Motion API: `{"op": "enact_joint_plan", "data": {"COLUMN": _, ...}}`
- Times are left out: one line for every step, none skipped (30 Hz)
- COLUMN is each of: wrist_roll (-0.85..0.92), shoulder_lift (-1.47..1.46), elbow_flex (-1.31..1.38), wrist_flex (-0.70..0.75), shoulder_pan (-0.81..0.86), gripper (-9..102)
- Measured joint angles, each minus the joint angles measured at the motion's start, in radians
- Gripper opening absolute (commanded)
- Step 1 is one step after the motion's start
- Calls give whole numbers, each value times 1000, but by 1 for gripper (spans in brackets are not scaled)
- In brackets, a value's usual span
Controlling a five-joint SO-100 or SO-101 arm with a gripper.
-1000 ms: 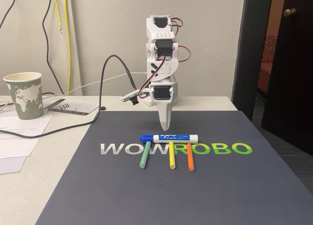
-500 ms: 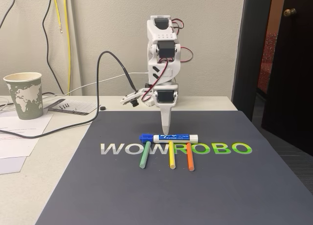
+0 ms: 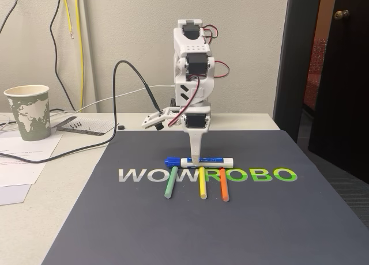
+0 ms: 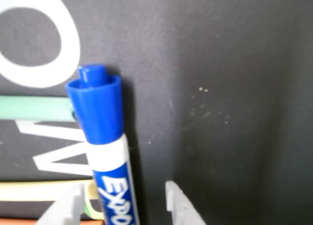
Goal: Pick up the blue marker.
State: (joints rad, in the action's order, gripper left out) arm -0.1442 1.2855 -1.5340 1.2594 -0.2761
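The blue marker [image 3: 203, 161] lies crosswise on the dark mat [image 3: 173, 230], its dark blue cap [image 3: 171, 161] to the left in the fixed view. Just in front of it lie thin green, yellow and orange sticks. My white gripper [image 3: 196, 158] points straight down and its tip reaches the marker's barrel. In the wrist view the marker [image 4: 100, 132] runs up the frame, cap at the top. My gripper [image 4: 123, 188] is open, its two white fingertips [image 4: 177, 203] standing on either side of the barrel, which sits closer to the left finger.
A green stick [image 3: 169, 183], a yellow stick [image 3: 202, 183] and an orange stick [image 3: 223, 185] lie over the WOWROBO lettering. A paper cup [image 3: 27, 111], papers and black cables sit at the left. A dark door [image 3: 340, 75] stands at the right.
The gripper has come down from a little above the mat onto the marker and shifted slightly forward. The marker and sticks have not moved.
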Motion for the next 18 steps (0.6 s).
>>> {"op": "enact_joint_plan", "data": {"wrist_roll": 0, "shoulder_lift": -2, "elbow_flex": 0, "wrist_flex": 6, "shoulder_pan": -2, "gripper": 23}}
{"op": "enact_joint_plan", "data": {"wrist_roll": 0, "shoulder_lift": -3, "elbow_flex": 0, "wrist_flex": 6, "shoulder_pan": -3, "gripper": 23}}
{"op": "enact_joint_plan", "data": {"wrist_roll": 0, "shoulder_lift": -3, "elbow_flex": 0, "wrist_flex": 3, "shoulder_pan": -3, "gripper": 23}}
{"op": "enact_joint_plan", "data": {"wrist_roll": 0, "shoulder_lift": -5, "elbow_flex": 0, "wrist_flex": 3, "shoulder_pan": -3, "gripper": 23}}
{"op": "enact_joint_plan", "data": {"wrist_roll": 0, "shoulder_lift": -5, "elbow_flex": 3, "wrist_flex": 3, "shoulder_pan": -3, "gripper": 23}}
{"op": "enact_joint_plan", "data": {"wrist_roll": 0, "shoulder_lift": -8, "elbow_flex": 6, "wrist_flex": 3, "shoulder_pan": -3, "gripper": 23}}
{"op": "enact_joint_plan", "data": {"wrist_roll": 0, "shoulder_lift": -12, "elbow_flex": 11, "wrist_flex": 5, "shoulder_pan": -3, "gripper": 23}}
{"op": "enact_joint_plan", "data": {"wrist_roll": 0, "shoulder_lift": -18, "elbow_flex": 17, "wrist_flex": 3, "shoulder_pan": -3, "gripper": 23}}
{"op": "enact_joint_plan", "data": {"wrist_roll": 0, "shoulder_lift": -28, "elbow_flex": 26, "wrist_flex": 12, "shoulder_pan": -3, "gripper": 23}}
{"op": "enact_joint_plan", "data": {"wrist_roll": -2, "shoulder_lift": -40, "elbow_flex": 43, "wrist_flex": 28, "shoulder_pan": -3, "gripper": 23}}
{"op": "enact_joint_plan", "data": {"wrist_roll": -5, "shoulder_lift": -55, "elbow_flex": 60, "wrist_flex": 37, "shoulder_pan": -3, "gripper": 23}}
{"op": "enact_joint_plan", "data": {"wrist_roll": -6, "shoulder_lift": -67, "elbow_flex": 77, "wrist_flex": 46, "shoulder_pan": -3, "gripper": 23}}
{"op": "enact_joint_plan", "data": {"wrist_roll": -9, "shoulder_lift": -80, "elbow_flex": 94, "wrist_flex": 55, "shoulder_pan": -3, "gripper": 23}}
{"op": "enact_joint_plan", "data": {"wrist_roll": -9, "shoulder_lift": -84, "elbow_flex": 104, "wrist_flex": 63, "shoulder_pan": -3, "gripper": 23}}
{"op": "enact_joint_plan", "data": {"wrist_roll": -11, "shoulder_lift": -86, "elbow_flex": 110, "wrist_flex": 67, "shoulder_pan": -3, "gripper": 23}}
{"op": "enact_joint_plan", "data": {"wrist_roll": -14, "shoulder_lift": -86, "elbow_flex": 115, "wrist_flex": 69, "shoulder_pan": -3, "gripper": 23}}
{"op": "enact_joint_plan", "data": {"wrist_roll": -14, "shoulder_lift": -86, "elbow_flex": 118, "wrist_flex": 69, "shoulder_pan": -3, "gripper": 23}}
{"op": "enact_joint_plan", "data": {"wrist_roll": -14, "shoulder_lift": -89, "elbow_flex": 123, "wrist_flex": 69, "shoulder_pan": -3, "gripper": 23}}
